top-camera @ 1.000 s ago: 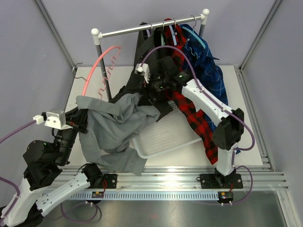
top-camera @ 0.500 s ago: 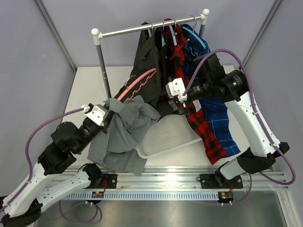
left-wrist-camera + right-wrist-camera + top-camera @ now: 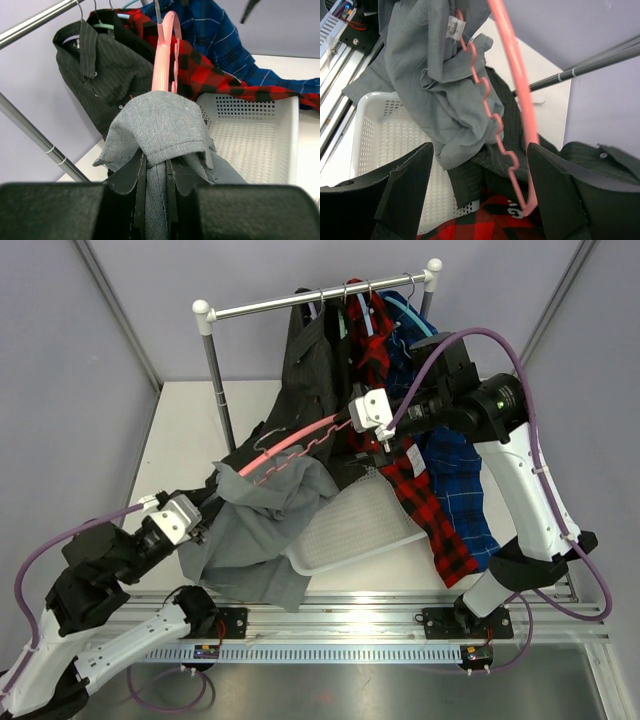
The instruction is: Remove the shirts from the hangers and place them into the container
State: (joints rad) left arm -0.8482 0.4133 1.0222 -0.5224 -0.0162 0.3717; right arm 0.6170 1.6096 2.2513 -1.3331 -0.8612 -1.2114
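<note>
Label (image 3: 453, 26) on grey shirt (image 3: 427, 75) shows only from right wrist — beside pink hanger (image 3: 516, 75).

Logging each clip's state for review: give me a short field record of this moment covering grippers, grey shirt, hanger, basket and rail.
left gripper: shut on grey shirt
right gripper: open, straddling the pink hanger
pink hanger: off the rail, partly inside the grey shirt
basket: bare mesh showing, grey shirt overlapping one end
rail: black shirt, red plaid shirt, blue plaid shirt hanging
</note>
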